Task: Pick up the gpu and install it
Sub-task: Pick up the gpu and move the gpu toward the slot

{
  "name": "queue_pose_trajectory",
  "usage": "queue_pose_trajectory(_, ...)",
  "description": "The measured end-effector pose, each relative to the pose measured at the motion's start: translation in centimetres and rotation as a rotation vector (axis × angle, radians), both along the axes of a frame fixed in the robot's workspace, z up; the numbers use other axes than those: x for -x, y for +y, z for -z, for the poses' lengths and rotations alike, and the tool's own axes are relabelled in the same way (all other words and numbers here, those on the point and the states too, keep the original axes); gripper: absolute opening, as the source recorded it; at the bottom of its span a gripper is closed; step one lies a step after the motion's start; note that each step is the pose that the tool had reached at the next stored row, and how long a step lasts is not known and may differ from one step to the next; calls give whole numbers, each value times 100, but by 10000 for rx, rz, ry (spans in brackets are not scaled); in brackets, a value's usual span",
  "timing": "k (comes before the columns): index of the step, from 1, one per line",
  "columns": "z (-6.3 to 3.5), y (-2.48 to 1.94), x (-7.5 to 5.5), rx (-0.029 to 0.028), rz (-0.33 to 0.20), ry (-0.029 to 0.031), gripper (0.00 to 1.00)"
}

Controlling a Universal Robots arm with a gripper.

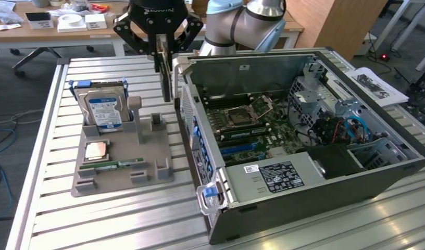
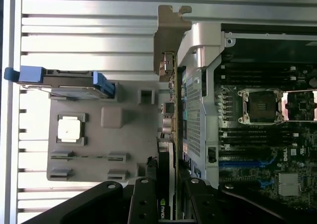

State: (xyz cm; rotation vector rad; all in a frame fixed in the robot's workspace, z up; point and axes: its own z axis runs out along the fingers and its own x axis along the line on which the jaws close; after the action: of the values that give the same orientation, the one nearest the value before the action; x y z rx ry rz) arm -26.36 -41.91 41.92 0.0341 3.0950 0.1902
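Claw is clenched on the gpu, gripping the dark card by its upper edge so it hangs straight down, clear of the table. From the wrist camera I see the claw with a finger on each side of the card, and the gpu edge-on running away from it, its silvery bracket at the far end.

The card hangs just outside the open computer case, close beside the case's outer wall; I cannot tell whether they touch. The motherboard lies inside the case, below the claw and off towards the exterior view's right.

On the other side of the claw, lower down and towards the exterior view's left, a grey parts holder sits on the table. A blue-labelled hard drive stands upright in it, a processor lies flat nearer the camera, and a green memory stick lies nearer still.
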Motion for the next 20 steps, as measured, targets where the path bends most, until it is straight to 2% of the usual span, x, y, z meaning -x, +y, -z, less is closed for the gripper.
queue_pose_trajectory(8,-1,4,-205,-30,0,2,27)
queue_pose_trajectory(20,-1,6,-563,-109,-2,0,27)
